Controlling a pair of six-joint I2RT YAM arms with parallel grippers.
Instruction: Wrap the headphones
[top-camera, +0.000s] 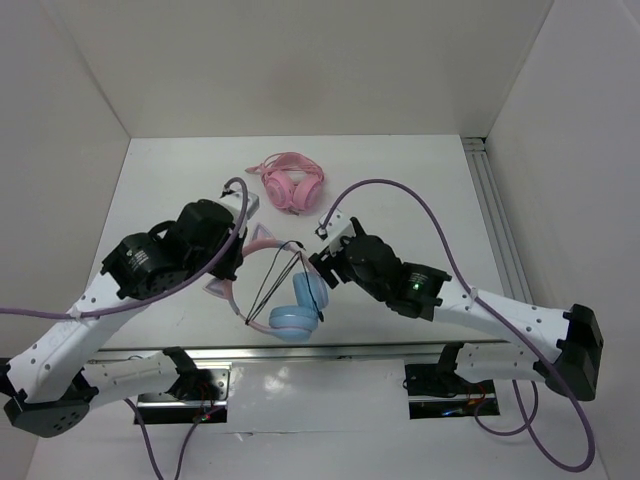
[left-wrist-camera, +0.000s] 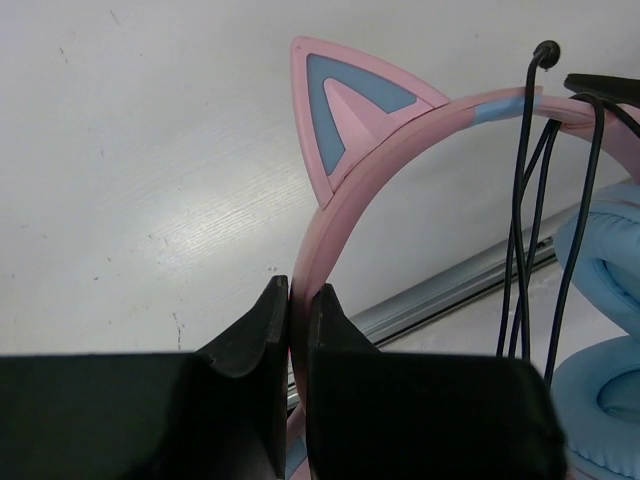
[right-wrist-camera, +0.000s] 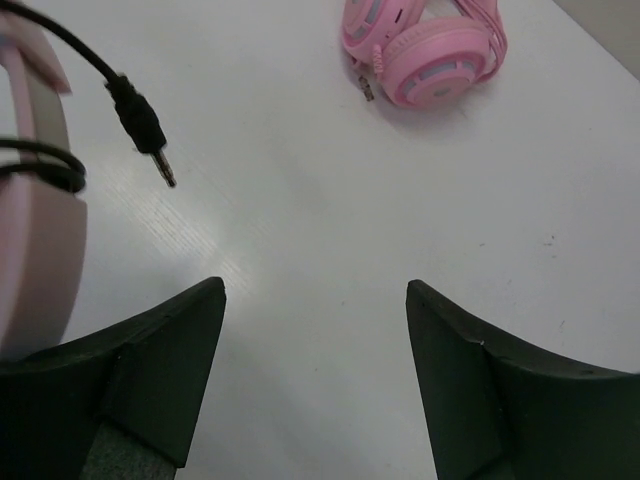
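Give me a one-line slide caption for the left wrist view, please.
Left gripper shut on the headphones at the pink cat-ear headband, black cable draped over it beside light blue ear cups.

Two headphones (cat-eared pair (top-camera: 295, 320), all-pink pair (top-camera: 291, 185)).

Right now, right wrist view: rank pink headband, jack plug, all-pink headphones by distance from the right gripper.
From the right gripper:
1. pink headband, left edge, beside one finger.
2. jack plug, upper left, farther ahead.
3. all-pink headphones, top of frame, farthest.

no readable text, labels or numbers
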